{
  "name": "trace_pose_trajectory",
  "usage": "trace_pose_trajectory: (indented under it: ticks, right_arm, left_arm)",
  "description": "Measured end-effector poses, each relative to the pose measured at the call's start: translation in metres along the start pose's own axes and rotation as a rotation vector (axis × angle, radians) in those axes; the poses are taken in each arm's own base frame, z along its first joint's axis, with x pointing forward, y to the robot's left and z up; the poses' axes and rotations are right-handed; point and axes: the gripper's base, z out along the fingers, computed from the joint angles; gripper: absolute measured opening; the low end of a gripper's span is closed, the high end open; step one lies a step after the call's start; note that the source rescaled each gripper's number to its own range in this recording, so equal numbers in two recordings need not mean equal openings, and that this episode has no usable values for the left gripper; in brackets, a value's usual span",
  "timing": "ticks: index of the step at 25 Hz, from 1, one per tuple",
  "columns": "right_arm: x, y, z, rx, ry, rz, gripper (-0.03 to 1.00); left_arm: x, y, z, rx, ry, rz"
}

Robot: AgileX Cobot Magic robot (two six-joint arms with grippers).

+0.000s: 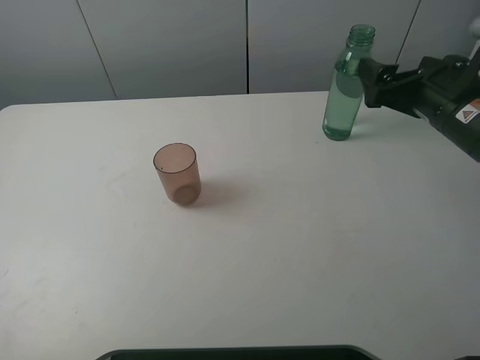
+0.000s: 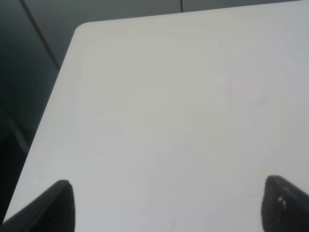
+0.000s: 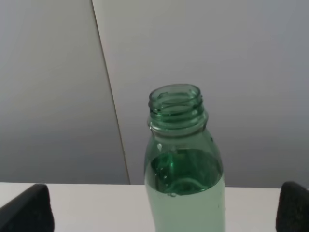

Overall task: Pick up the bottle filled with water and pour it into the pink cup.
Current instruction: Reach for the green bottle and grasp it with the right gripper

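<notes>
The green-tinted bottle (image 1: 344, 88) stands upright, without a cap, at the back right of the white table (image 1: 300, 247), with water up to its shoulder. My right gripper (image 1: 373, 81) is open at the bottle's upper body. In the right wrist view the bottle (image 3: 182, 164) stands between the two wide-apart fingertips (image 3: 29, 209), touching neither. The pink cup (image 1: 178, 174) stands upright and looks empty left of the table's middle. My left gripper (image 2: 166, 208) is open and empty over bare table near its left edge. It is out of the high view.
Grey wall panels (image 1: 165, 45) run behind the table. The table's left edge and rounded back corner (image 2: 79, 30) show in the left wrist view. A dark edge (image 1: 232, 352) lies along the front of the high view.
</notes>
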Motion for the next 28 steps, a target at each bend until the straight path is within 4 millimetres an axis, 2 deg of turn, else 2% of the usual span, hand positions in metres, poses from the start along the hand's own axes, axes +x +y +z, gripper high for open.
trace_pose_trajectory:
  ticks: [7, 15, 28]
  right_arm:
    - [0.024, -0.001, 0.011, -0.02, 0.048, -0.001, 1.0]
    - [0.032, -0.003, 0.041, -0.023, 0.048, -0.009, 1.0]
    - [0.048, -0.013, 0.078, 0.048, 0.148, -0.019, 1.0]
  left_arm:
    - [0.0, 0.0, 0.0, 0.0, 0.0, 0.0]
    - [0.0, 0.0, 0.0, 0.0, 0.0, 0.0]
    - [0.0, 0.0, 0.0, 0.0, 0.0, 0.0]
